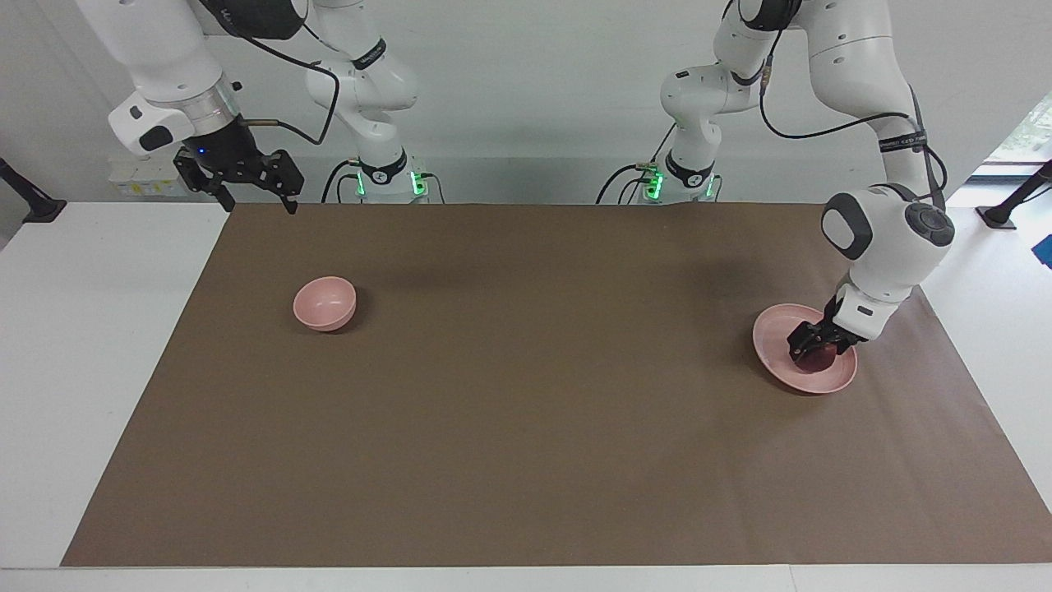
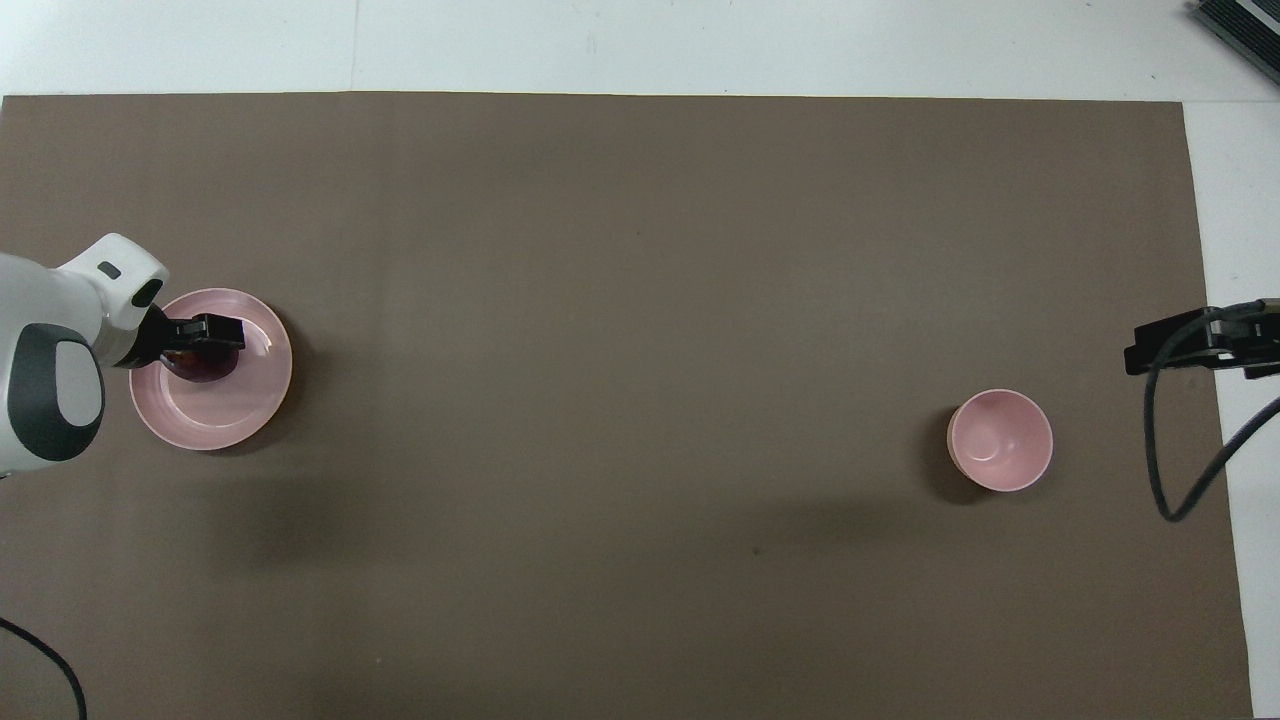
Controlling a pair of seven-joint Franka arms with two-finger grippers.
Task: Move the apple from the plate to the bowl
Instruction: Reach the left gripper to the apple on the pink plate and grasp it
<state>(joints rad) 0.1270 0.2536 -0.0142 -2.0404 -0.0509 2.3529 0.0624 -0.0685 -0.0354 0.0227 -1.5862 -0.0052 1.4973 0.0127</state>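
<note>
The dark red apple (image 1: 816,358) lies on the flat pink plate (image 1: 777,329) toward the left arm's end of the table. My left gripper (image 1: 814,347) is down on the plate, right at the apple. From above, the apple (image 2: 205,368) shows just under the left gripper (image 2: 208,338) on the plate (image 2: 235,415). The small deep pink bowl (image 1: 325,303) stands empty toward the right arm's end; it also shows in the overhead view (image 2: 1000,440). My right gripper (image 1: 256,200) waits open and empty, raised over the mat's corner near the robots, apart from the bowl.
A brown mat (image 1: 526,411) covers most of the white table (image 1: 82,345). A black cable (image 2: 1165,470) hangs from the right arm beside the bowl. Both arm bases stand at the table's robot edge.
</note>
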